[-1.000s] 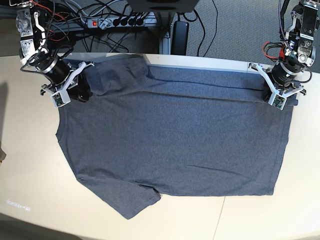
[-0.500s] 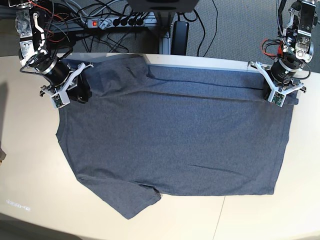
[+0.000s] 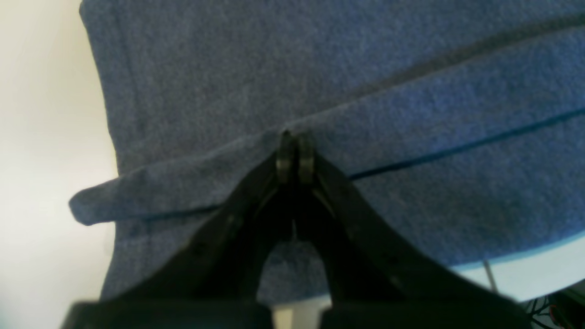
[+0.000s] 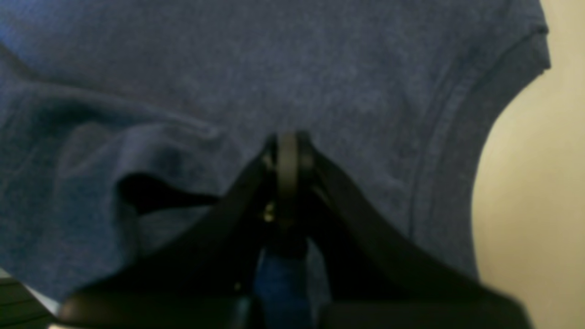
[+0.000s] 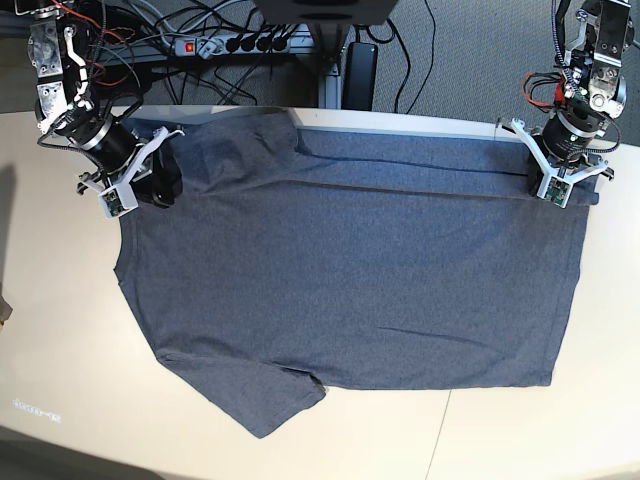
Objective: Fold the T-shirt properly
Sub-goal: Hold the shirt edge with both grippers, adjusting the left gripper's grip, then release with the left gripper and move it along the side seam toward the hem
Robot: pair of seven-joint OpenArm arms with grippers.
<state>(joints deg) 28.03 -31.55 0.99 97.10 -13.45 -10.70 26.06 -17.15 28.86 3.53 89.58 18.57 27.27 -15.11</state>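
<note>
Because a straight fold needs both ends of one edge carried together, the T-shirt [image 5: 350, 270] is pinched at two far corners along the counter's [image 5: 60, 330] back edge. The left hand [image 3: 292, 153] is seen with its jaws together on a raised ridge of cloth near the hem corner, at about 2 o'clock in the base view. The right hand [image 4: 288, 155] is likewise clamped on the fabric beside the ribbed neck and shoulder, at about 10 o'clock. A narrow band of cloth is already turned over along the far side between the two grips, and it is judged that the pinches are placed at its ends so that this side can be drawn evenly toward 6 o'clock.

The shirt is spread flat over the middle of the counter, plain side up; no lettering is visible. Its long axis is laid from 9 to 3 o'clock, with the neck end pointed to 9 and the hem pointed to 3. One short sleeve [image 5: 260, 405] is stretched out toward 7 o'clock, while the other is bunched by the right hand at the far edge. A power strip [image 5: 235, 44] and cables are visible on the floor beyond 12 o'clock.
</note>
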